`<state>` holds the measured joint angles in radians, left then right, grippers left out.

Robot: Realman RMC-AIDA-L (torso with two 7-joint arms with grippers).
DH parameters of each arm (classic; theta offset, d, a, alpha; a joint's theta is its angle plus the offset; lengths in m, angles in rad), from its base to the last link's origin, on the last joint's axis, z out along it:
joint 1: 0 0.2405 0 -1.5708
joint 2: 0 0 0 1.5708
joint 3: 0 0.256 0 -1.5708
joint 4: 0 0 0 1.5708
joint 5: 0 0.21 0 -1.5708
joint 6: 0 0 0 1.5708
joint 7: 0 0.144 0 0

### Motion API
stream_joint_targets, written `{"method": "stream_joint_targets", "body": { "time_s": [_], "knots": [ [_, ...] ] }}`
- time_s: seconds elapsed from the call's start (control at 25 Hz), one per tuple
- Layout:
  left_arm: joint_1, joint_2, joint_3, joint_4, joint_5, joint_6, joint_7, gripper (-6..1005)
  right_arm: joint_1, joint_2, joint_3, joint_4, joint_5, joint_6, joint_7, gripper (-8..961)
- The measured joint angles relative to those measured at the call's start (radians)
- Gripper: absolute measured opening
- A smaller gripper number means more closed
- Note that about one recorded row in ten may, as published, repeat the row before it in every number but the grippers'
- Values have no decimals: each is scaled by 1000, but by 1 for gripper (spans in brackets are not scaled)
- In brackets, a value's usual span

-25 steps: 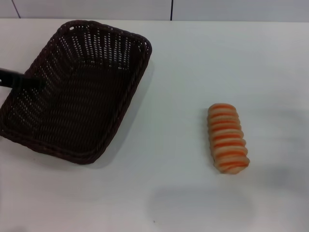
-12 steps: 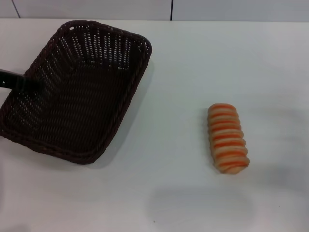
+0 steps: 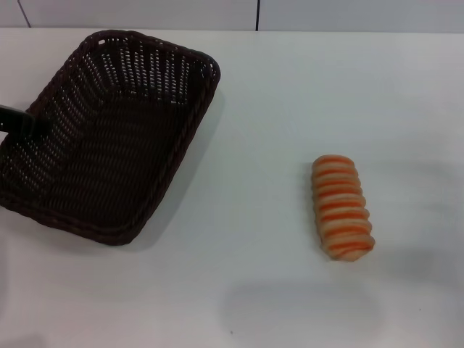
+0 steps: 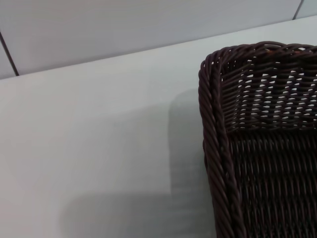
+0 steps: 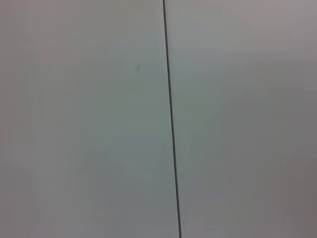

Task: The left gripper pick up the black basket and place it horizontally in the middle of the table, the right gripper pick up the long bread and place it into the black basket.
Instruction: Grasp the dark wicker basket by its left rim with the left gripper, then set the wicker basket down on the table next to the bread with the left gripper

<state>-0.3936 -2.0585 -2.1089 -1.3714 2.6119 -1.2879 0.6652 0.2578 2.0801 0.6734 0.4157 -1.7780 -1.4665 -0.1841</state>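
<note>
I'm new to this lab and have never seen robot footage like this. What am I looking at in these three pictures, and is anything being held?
These come from a two-armed robot with a camera on its head and one on each wrist. The head view looks down on a white table. On it sit a black basket, angled, on the robot's left, and a long bread with orange stripes on the right, lying apart from the basket. The dark shape at the basket's left rim is the left gripper; it sits right at the rim, but whether it grips it cannot be told. The left wrist view shows a corner of that basket's rim up close. The right wrist view shows only a pale surface with a dark seam, so the right gripper is out of sight, away from the work.
</note>
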Motion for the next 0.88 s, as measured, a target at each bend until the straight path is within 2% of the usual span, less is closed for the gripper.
{"method": "stream_joint_targets", "body": {
  "time_s": [0.28, 0.48, 0.68, 0.72, 0.76, 0.88],
  "knots": [
    [-4, 0, -1, 8, 1, -6, 4, 232, 0, 0, 0, 0, 0, 0, 0, 588],
    [-15, 3, -21, 5, -14, -12, 34, 208, -3, 0, 0, 0, 0, 0, 0, 588],
    [-54, 11, -120, -22, -71, -96, 137, 202, -8, 0, 0, 0, 0, 0, 7, 589],
    [-75, 18, -166, -38, -101, -142, 183, 202, -10, 0, 0, -2, 0, -1, 16, 589],
    [-75, 18, -166, -38, -101, -142, 183, 202, -10, 0, 0, -2, 0, -1, 16, 589],
    [-102, 38, -202, -49, -142, -203, 232, 200, -14, 0, 0, -3, 0, -4, 25, 589]
  ]
}}
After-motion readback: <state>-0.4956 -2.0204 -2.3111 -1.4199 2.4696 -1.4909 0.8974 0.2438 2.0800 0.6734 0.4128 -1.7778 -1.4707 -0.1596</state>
